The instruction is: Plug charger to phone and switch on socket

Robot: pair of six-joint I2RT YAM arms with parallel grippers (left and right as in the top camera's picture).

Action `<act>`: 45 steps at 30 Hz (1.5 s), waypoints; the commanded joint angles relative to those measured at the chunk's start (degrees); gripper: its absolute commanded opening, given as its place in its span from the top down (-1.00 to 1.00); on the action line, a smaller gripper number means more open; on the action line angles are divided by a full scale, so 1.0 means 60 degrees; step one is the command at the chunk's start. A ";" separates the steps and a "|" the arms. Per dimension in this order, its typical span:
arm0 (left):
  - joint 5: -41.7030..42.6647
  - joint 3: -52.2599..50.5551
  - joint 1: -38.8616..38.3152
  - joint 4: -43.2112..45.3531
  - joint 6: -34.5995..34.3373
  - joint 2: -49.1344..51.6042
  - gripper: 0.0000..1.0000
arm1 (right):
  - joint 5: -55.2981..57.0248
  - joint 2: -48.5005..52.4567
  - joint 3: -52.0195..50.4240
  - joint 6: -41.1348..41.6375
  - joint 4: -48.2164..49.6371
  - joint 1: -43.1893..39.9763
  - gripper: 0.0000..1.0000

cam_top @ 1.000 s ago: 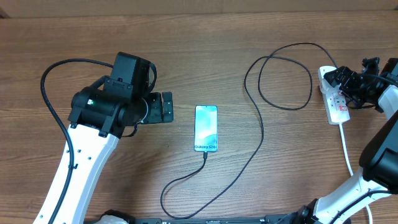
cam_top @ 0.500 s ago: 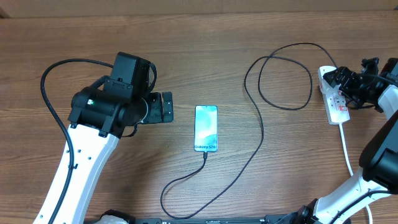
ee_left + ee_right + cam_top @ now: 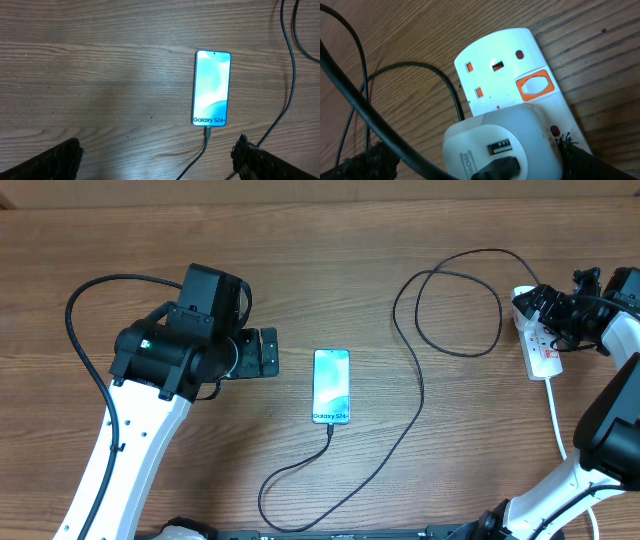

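The phone [image 3: 331,386] lies screen up mid-table, cyan screen lit, and also shows in the left wrist view [image 3: 212,87]. The charger cable [image 3: 420,390] has its tip in the phone's near end [image 3: 206,132] and loops right to the socket [image 3: 545,357]. My left gripper [image 3: 262,352] is open and empty, left of the phone [image 3: 157,160]. My right gripper [image 3: 552,315] is open over the socket's far end. In the right wrist view its fingers [image 3: 472,162] straddle a white USB adapter [image 3: 485,142] plugged into the socket [image 3: 500,55], beside an orange switch [image 3: 535,85].
The socket's thick white cord [image 3: 556,415] runs toward the near edge on the right. The charger cable's loop [image 3: 460,300] lies left of the socket. A black arm cable [image 3: 85,330] arcs at the left.
My right gripper has shifted slightly toward the far side over the socket. The left arm, phone and cable have not moved.
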 commanded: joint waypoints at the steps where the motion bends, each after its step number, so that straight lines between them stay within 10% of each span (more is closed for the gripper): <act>1: -0.0131 0.0197 0.0069 0.0011 0.0215 0.0066 -0.99 | -0.0073 0.0098 -0.0124 0.0178 -0.0215 0.0157 -0.98; 45: -0.0131 0.0197 0.0069 0.0011 0.0215 0.0066 -0.99 | 0.0539 0.0095 -0.0109 0.0208 0.0291 -0.0084 -0.99</act>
